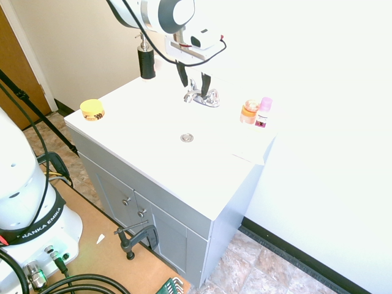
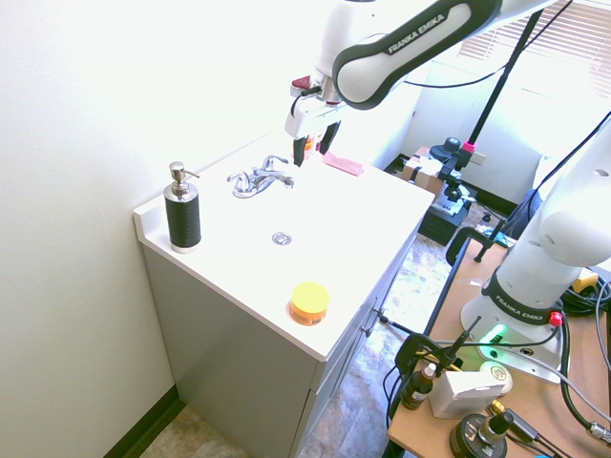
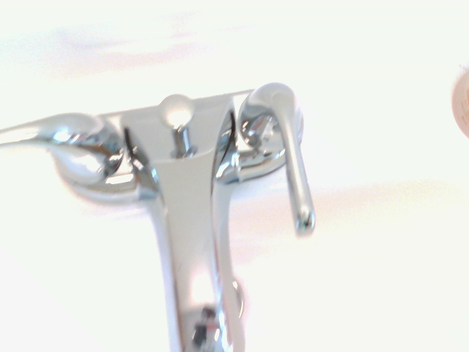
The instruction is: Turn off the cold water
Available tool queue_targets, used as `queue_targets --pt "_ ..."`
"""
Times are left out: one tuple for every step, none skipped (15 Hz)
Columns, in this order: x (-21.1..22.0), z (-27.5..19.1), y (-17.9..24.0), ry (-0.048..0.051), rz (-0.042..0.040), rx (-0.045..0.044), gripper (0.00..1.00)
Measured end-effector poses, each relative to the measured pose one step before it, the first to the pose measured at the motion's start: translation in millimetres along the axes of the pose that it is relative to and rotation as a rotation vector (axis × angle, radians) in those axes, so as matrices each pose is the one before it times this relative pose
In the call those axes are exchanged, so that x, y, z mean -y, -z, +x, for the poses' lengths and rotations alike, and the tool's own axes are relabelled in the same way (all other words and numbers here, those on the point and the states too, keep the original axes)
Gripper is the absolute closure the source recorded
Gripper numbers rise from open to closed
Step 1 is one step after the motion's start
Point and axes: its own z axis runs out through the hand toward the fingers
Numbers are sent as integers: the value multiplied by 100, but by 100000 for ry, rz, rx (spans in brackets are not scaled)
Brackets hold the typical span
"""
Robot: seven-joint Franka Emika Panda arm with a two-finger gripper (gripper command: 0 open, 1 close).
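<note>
Gripper (image 1: 194,78) open, empty, hovering directly above chrome faucet (image 1: 201,96) at sink's back edge. No stream at spout. One lever handle (image 3: 289,150) angled along spout.

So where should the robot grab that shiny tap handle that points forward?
Probably near the free tip of the lever handle, coming down from above. It is a thin bar lying beside the spout with bare sink around its end, so the open gripper above the faucet could straddle it.

Pincer (image 2: 316,146) hangs just above faucet (image 2: 260,177), seemingly open.
</note>
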Motion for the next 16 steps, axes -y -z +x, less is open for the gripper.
queue_targets --pt "763 751 -850 -777 -37 -1602 0" --pt "667 590 -774 -536 -219 -1545 0" --pt "539 415 -669 77 -569 -1493 0" --pt "363 207 -654 54 -792 -1481 0" --pt "140 137 -531 -303 -730 -1075 0" --pt "-5 158 -276 -111 -637 -680 0" --pt "-152 317 -41 -120 -403 -818 0" --pt "-242 525 29 -116 -358 -1042 0" --pt "-271 472 -19 -237 -381 -755 0" --pt "-243 426 -16 2 -339 -792 0" --pt "-150 374 36 -125 -161 -647 0" --pt "-70 370 99 -128 10 -672 0" --pt "-8 347 90 15 41 -696 0" --pt "44 279 33 178 -21 -652 0" --pt "116 190 -26 126 -44 -566 0" --pt "281 171 -39 362 -108 -995 0"
